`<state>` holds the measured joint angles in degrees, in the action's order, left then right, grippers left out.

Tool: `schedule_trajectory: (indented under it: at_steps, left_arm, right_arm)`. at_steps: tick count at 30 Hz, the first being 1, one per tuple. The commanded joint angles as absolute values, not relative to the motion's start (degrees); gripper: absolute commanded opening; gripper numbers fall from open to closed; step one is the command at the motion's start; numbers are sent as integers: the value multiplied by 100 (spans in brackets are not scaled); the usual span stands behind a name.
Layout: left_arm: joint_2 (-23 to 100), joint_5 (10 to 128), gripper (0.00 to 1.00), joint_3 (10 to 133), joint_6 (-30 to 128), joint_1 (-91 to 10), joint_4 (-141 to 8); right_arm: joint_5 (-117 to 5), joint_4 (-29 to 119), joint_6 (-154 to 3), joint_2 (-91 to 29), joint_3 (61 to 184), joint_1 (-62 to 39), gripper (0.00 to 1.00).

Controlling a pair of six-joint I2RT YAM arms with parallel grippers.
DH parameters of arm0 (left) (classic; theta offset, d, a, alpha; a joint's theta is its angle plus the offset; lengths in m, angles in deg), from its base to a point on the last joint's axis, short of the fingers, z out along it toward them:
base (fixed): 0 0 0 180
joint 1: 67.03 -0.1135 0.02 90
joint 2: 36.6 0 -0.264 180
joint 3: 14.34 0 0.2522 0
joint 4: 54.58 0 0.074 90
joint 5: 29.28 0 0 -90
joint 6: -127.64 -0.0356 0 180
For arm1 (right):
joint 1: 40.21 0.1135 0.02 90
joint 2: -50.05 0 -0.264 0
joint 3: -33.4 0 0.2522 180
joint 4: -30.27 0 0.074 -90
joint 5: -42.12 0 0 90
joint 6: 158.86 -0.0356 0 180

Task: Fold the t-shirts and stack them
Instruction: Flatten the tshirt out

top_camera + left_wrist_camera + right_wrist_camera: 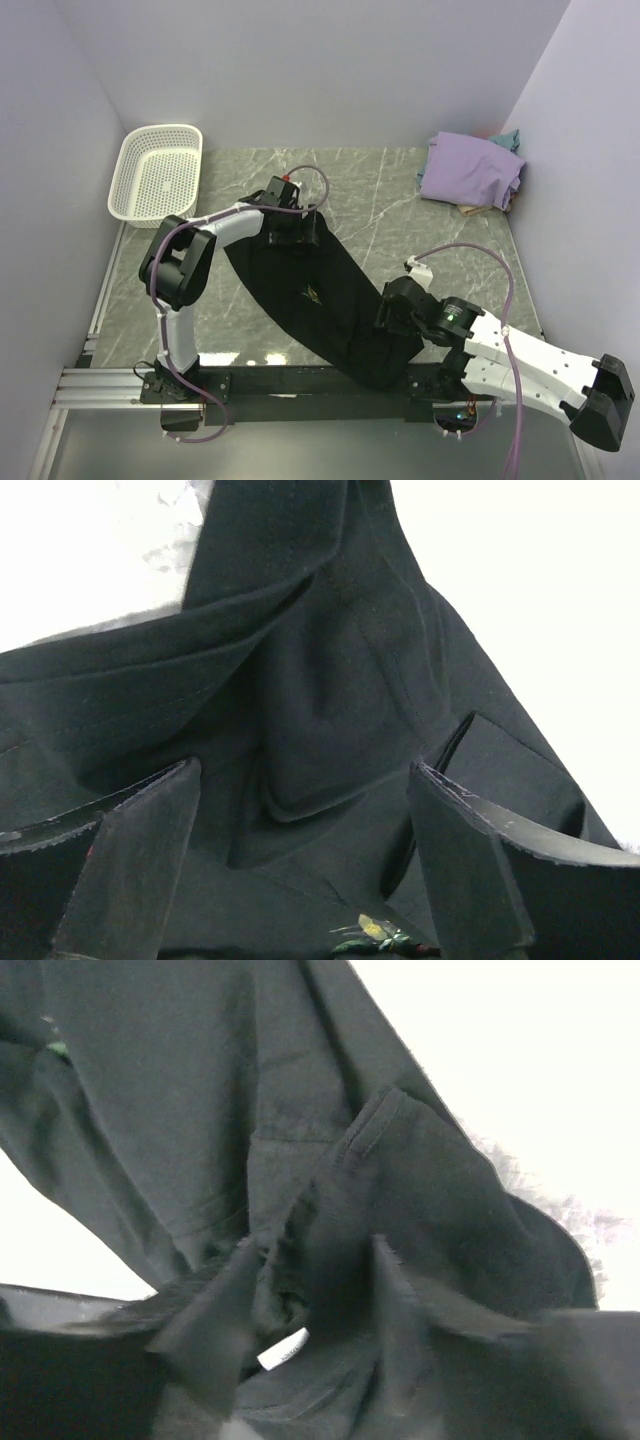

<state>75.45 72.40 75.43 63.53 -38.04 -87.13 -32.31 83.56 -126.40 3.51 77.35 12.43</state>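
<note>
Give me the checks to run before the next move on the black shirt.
1. Grip of the left pincer on the black t-shirt: not ok; fingers wide apart, cloth loose between them.
2. Grip of the right pincer: cannot tell; blurred, cloth bunched between its fingers.
3. Shirt spread flat: not ok; a bunched diagonal band, its near end over the edge of the table.
4. Stack spot: ok; the lavender t-shirt lies at the far right corner, apart from both arms.
5. Path past the white basket: ok; it sits in the far left corner.
</note>
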Motion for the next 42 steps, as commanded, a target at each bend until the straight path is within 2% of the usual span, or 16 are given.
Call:
schedule_trajectory:
  at_steps: [1, 2, 4, 5, 6, 8, 12, 17, 26, 30, 33, 38, 42]
  left_arm:
    - [7722, 7249, 80, 7816, 6181, -3680, -8890]
    - [7757, 7267, 67, 7852, 6172, -3654, -8908]
    - [7836, 7389, 54, 7939, 6129, -3583, -8943]
    - [7863, 7416, 34, 7957, 6111, -3548, -8961]
    - [7889, 7434, 20, 7992, 6093, -3496, -8987]
    - [7916, 7451, 1, 8045, 6110, -3460, -9005]
    - [7531, 7724, 1, 8177, 6233, -3477, -8891]
    - [6722, 7478, 1, 9037, 6374, -3644, -9346]
    - [3989, 6829, 1, 9074, 6919, -4690, -9505]
    - [2856, 6283, 1, 9144, 6928, -4962, -9918]
    - [2459, 6089, 1, 9416, 6876, -4972, -10436]
    - [1905, 5415, 14, 9329, 6901, -4972, -11016]
    - [1474, 5490, 16, 8594, 7042, -4972, -11115]
  right_arm:
    - [-3214, 8244, -12608, 531, 7739, 1270, 34]
    - [-3232, 8235, -12590, 540, 7748, 1279, 26]
    - [-3258, 8253, -12572, 558, 7783, 1279, 10]
    - [-3250, 8253, -12538, 567, 7801, 1279, 6]
    - [-3241, 8279, -12529, 584, 7827, 1279, 3]
    - [-3145, 8288, -12476, 619, 7906, 1270, 0]
    - [-2759, 8410, -12213, 698, 8257, 1279, 0]
    - [-1845, 8920, -11695, 558, 9548, 1270, 0]
    - [1, 9413, -10939, 277, 11474, 1174, 0]
    - [230, 9071, -10569, 268, 11747, 919, 0]
    - [459, 8808, -10270, 320, 11896, 892, 0]
    - [846, 8578, -9788, 443, 11871, 875, 0]
    - [216, 8955, -10119, 312, 11232, 673, 0]
